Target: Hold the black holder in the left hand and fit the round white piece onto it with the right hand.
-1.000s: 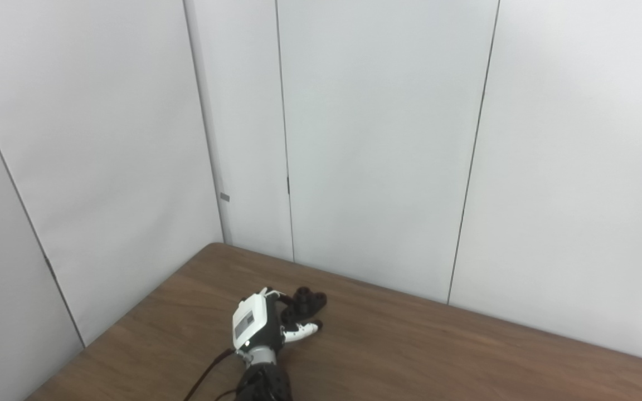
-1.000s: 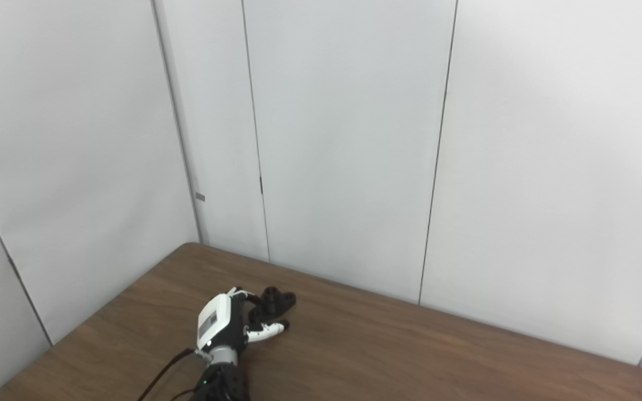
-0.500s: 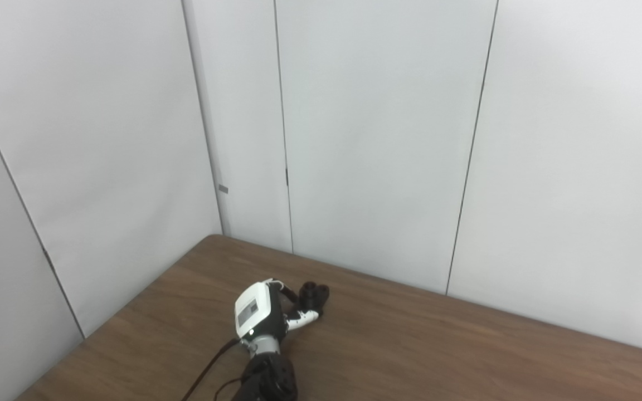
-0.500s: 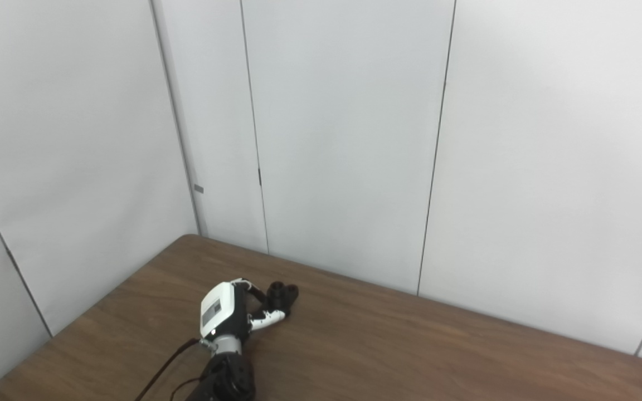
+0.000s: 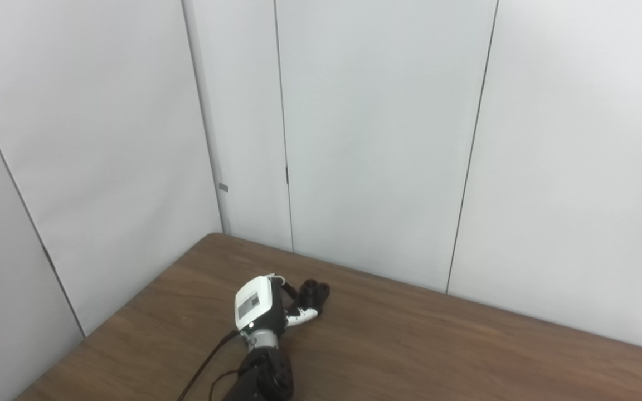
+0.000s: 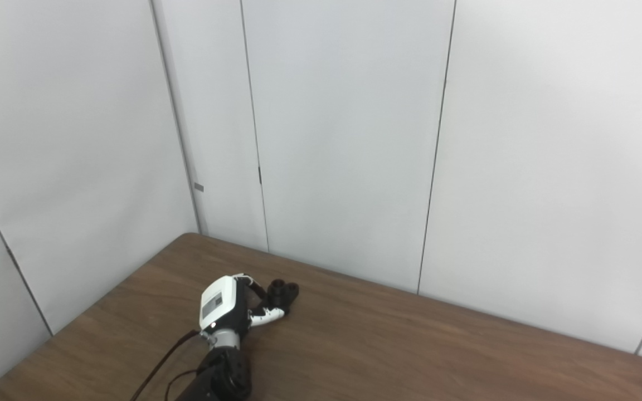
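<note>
My left hand (image 5: 262, 308) reaches over the far left part of the brown table (image 5: 410, 345), its white back plate facing me. Its fingers are curled around the black holder (image 5: 314, 292), a small dark block with round sockets on top, which sticks out past the fingertips. The same holder (image 6: 282, 292) shows in the right eye view beside my left hand (image 6: 226, 307). Whether the holder rests on the table or hangs just above it I cannot tell. The round white piece and my right hand are out of view.
White wall panels (image 5: 365, 139) stand right behind the table and along its left edge, meeting in a corner close to the hand. A black cable (image 5: 204, 365) trails from the left wrist toward the bottom edge.
The picture has shifted a little, so the camera moved. The fingers closed tighter on the holder, which turned and now looks narrower; the hand has lifted slightly.
</note>
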`<control>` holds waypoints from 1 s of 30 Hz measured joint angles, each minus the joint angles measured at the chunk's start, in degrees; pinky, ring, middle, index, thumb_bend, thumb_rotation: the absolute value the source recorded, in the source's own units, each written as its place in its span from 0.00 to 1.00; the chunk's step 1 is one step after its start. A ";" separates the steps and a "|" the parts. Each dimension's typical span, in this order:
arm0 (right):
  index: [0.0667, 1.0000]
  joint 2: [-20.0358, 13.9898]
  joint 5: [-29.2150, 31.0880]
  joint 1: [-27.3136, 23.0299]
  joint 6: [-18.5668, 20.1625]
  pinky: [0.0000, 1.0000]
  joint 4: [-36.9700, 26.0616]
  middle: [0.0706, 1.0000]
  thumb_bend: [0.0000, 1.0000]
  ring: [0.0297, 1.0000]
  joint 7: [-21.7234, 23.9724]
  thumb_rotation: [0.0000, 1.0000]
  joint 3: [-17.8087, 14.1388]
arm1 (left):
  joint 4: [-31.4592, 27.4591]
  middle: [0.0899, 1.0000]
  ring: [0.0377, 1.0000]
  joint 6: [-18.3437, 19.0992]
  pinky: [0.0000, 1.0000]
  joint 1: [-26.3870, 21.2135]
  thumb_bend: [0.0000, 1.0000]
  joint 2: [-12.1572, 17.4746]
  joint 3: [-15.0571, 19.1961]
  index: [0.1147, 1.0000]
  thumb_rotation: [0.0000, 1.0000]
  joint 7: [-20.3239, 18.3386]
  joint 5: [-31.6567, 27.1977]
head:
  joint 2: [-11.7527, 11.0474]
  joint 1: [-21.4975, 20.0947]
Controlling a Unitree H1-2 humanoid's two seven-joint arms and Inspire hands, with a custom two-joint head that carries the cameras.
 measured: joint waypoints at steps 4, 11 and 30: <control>0.88 0.06 -0.85 0.01 0.02 0.88 -0.06 0.96 0.92 0.96 -0.07 0.80 0.00 | -0.81 0.84 0.89 0.24 0.84 0.47 0.52 0.27 -1.02 0.42 0.04 -0.93 0.29 | 0.00 -0.18; 0.88 0.47 -0.71 0.00 0.18 0.92 -0.21 0.96 0.93 0.96 -0.09 0.80 0.00 | -3.64 0.79 0.87 1.45 0.80 0.89 0.52 3.36 -5.60 0.42 0.05 -5.97 2.31 | 0.00 -0.88; 0.88 1.88 -2.10 -0.02 0.82 0.96 -1.10 0.95 0.96 0.96 -0.47 0.81 -0.05 | -9.25 0.87 0.93 0.83 0.85 0.21 0.52 9.05 -11.16 0.41 0.05 -22.82 1.32 | 0.44 -2.81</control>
